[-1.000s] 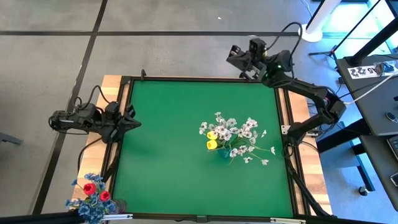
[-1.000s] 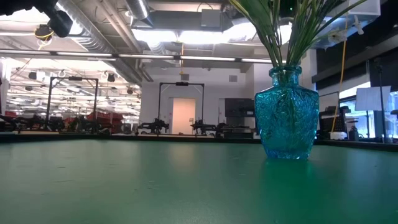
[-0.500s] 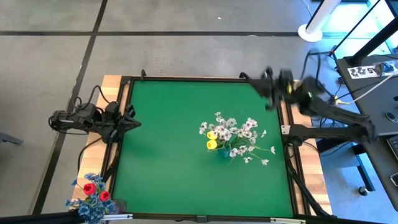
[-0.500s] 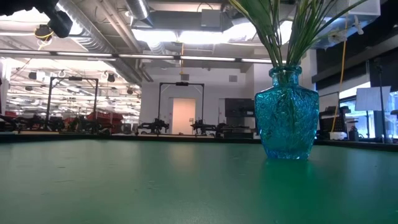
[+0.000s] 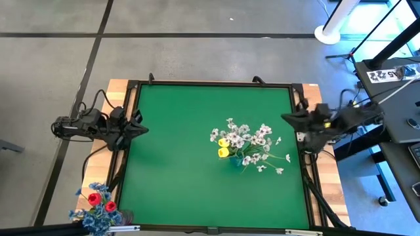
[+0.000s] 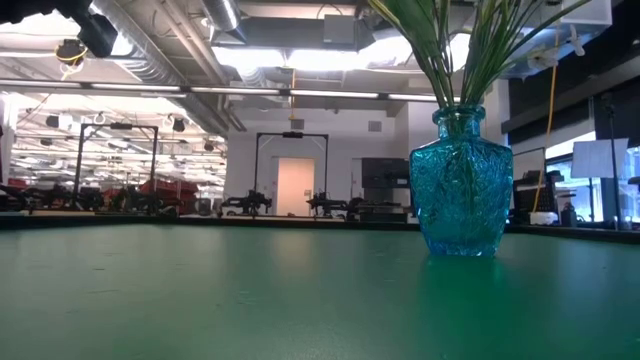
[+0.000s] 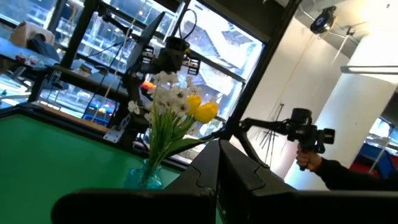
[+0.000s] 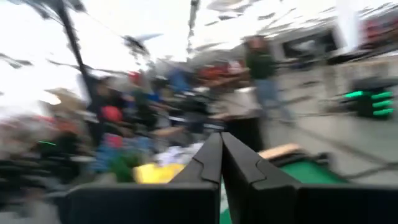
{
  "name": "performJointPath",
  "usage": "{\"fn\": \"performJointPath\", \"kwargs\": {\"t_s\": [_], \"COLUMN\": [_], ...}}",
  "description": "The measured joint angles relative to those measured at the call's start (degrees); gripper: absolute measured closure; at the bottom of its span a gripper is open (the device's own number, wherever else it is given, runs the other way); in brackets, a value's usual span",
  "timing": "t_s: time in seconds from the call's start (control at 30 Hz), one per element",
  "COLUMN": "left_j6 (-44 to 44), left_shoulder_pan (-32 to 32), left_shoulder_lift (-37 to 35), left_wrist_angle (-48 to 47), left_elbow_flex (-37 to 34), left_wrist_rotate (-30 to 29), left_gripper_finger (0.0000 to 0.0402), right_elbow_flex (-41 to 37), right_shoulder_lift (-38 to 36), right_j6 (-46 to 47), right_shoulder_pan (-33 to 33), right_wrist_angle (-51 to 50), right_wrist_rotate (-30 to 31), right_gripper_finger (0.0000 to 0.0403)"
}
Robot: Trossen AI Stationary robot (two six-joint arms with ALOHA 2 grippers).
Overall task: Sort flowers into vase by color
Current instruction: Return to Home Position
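Observation:
A blue glass vase point(image 6: 461, 184) stands upright on the green table point(image 5: 177, 170), right of its middle. Yellow tulips point(image 5: 224, 147) and white blossom sprays point(image 5: 252, 141) stick into it by their green stems point(image 6: 455, 55). Red tulips point(image 5: 102, 198) and blue blossoms point(image 5: 94, 220) stand off the table's near left corner. My left gripper point(image 5: 146, 130) is shut at the left edge with nothing in it, pointing at the vase point(image 7: 144, 178). My right gripper point(image 5: 283, 117) is shut at the right edge, also with nothing in it; its wrist view is blurred.
A black frame point(image 5: 210, 83) runs around the green table on wooden boards. In the room behind, a person's hand point(image 7: 306, 163) holds a dark device, and more people show blurred in the right wrist view. Bare green surface lies left of and in front of the vase.
My right arm has swung from beyond the table's far right corner toward the near side, folding back to the right edge, and its gripper has turned to point across the table. It has stayed shut. The vase and the flowers have not moved.

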Motion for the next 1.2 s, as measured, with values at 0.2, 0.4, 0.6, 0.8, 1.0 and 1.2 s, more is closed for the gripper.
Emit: {"fn": "performJointPath", "kwargs": {"t_s": [0.2,0.4,0.6,0.8,1.0,1.2], "left_j6": [-0.27,-2.70,5.23,11.16,13.16,14.05], "left_shoulder_pan": [0.02,0.00,-0.01,0.00,0.00,0.23], "left_shoulder_lift": [0.00,0.03,0.08,0.10,0.11,0.44], "left_wrist_angle": [-1.79,-6.49,-5.67,-5.40,4.23,12.04], "left_elbow_flex": [0.00,-0.09,-0.04,-2.35,-11.48,-18.07], "left_wrist_rotate": [-0.75,-0.77,0.03,0.34,0.37,-0.11], "left_gripper_finger": [0.0396,0.0396,0.0396,0.0396,0.0396,0.0396], "right_elbow_flex": [-7.29,-22.37,-38.15,-37.62,-37.67,-37.67], "right_shoulder_lift": [-16.67,-26.49,-26.55,-26.51,-26.48,-26.50], "right_j6": [5.64,14.00,19.76,13.56,9.86,3.55], "right_shoulder_pan": [-4.60,-9.39,-14.72,-20.24,-23.92,-24.05], "right_wrist_angle": [-3.35,2.69,24.27,25.42,20.33,15.44], "right_wrist_rotate": [-16.75,-23.92,-34.55,-38.56,-36.26,-34.90], "right_gripper_finger": [0.0395,0.0395,0.0395,0.0395,0.0395,0.0395]}}
